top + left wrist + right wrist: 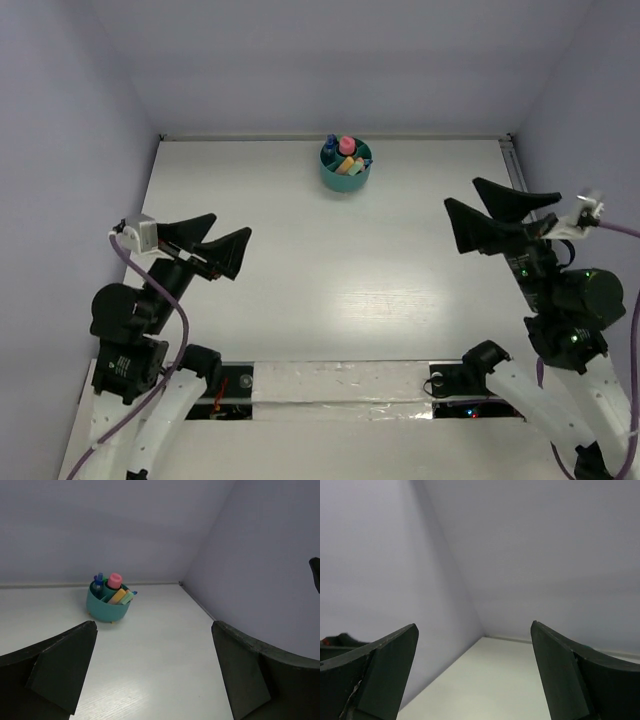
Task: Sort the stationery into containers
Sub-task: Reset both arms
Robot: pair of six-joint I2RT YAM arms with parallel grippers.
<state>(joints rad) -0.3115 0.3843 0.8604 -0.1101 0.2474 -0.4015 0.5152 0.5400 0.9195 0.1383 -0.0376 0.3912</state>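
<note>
Where the arms are bolted: the near edge of a white table (330, 290), closed in by pale lilac walls (330, 60) at the left, far and right sides.
Left gripper (232, 228): held above the table's left half, well apart from the cup; jaws spread wide with nothing between them, and the left wrist view looks through the gap (153, 625) toward the cup.
Right gripper (461, 194): raised over the table's right half, jaws likewise wide apart and bare; its wrist view (474, 625) faces a wall corner and a strip of table.
Teal cup (345, 180): upright near the middle of the far edge, close to the back wall, with items standing in it.
Pink-capped bottle (347, 145): upright in the cup, at the back.
Blue-capped marker (330, 143): just beside the bottle, on its left.
Yellow highlighter (118, 596): leaning in a front compartment.
Green piece (127, 597): touching the highlighter's right side; its kind cannot be told.
</note>
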